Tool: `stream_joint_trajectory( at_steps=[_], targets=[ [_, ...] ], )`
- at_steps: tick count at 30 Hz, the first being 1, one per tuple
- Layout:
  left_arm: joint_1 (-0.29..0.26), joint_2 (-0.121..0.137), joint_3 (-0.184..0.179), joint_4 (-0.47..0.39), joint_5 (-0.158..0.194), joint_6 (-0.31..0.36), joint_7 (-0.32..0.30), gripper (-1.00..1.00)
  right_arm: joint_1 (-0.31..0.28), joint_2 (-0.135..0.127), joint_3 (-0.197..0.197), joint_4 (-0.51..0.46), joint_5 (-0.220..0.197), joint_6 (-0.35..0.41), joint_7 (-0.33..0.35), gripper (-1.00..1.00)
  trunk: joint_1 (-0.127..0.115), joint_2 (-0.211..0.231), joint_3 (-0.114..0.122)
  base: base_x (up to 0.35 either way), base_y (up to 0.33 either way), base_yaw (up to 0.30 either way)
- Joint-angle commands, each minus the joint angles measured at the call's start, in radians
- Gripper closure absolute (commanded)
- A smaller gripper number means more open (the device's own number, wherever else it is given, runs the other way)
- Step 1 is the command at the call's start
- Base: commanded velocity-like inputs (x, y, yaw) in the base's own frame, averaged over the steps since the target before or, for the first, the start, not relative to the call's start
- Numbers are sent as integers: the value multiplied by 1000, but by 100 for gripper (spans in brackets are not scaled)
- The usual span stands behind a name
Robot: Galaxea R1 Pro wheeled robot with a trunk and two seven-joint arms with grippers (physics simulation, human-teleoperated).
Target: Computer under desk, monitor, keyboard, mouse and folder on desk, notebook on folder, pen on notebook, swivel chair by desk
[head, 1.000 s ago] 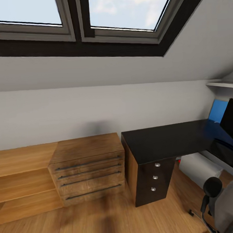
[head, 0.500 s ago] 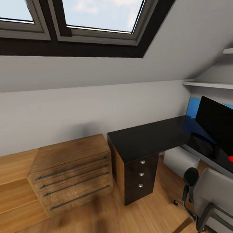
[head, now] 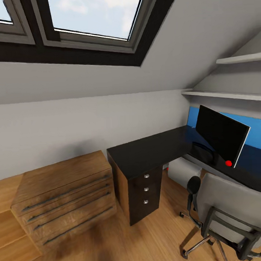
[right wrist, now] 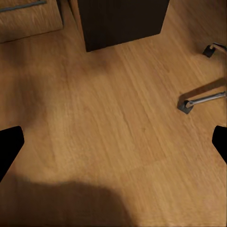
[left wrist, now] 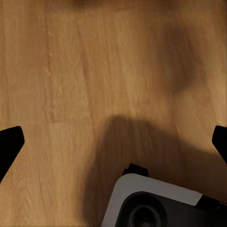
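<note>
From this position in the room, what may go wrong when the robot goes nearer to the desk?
1. The swivel chair stands in front of the desk; the base may bump it and roll it away.
2. The monitor stands on the desk right behind the chair; an arm reaching over the chair may knock it.
3. The wooden chest sits close beside the desk's drawers, so a turn there may clip a corner.

Camera pans right; nothing itself moves. Monitor (head: 220,136) comes fully into view, swivel chair only partly, desk (head: 154,154) and wooden chest (head: 63,197) slide left.
</note>
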Motion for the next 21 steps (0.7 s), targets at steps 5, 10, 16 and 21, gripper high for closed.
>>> stream_joint_trajectory(
  at_steps=[5, 10, 16, 21],
  targets=[
    [0, 0, 4, -1, -2, -2, -3, -100, -1, 0, -1, 1, 4, -3, 2, -100, 0, -1, -1, -74, 64, -298],
    [0, 0, 4, -1, -2, -2, -4, -100, -1, 1, 0, 1, 4, -3, 2, -100, 0, -1, -1, -19, 17, -298],
    [0, 0, 4, -1, -2, -2, -6, -100, -1, 2, 0, 1, 4, -3, 2, -100, 0, -1, -1, -2, 2, -298],
    [0, 0, 3, -1, -3, -2, -6, -100, -1, 2, 0, 1, 4, -3, 2, -100, 0, -1, -1, 0, 0, -298]
  ],
)
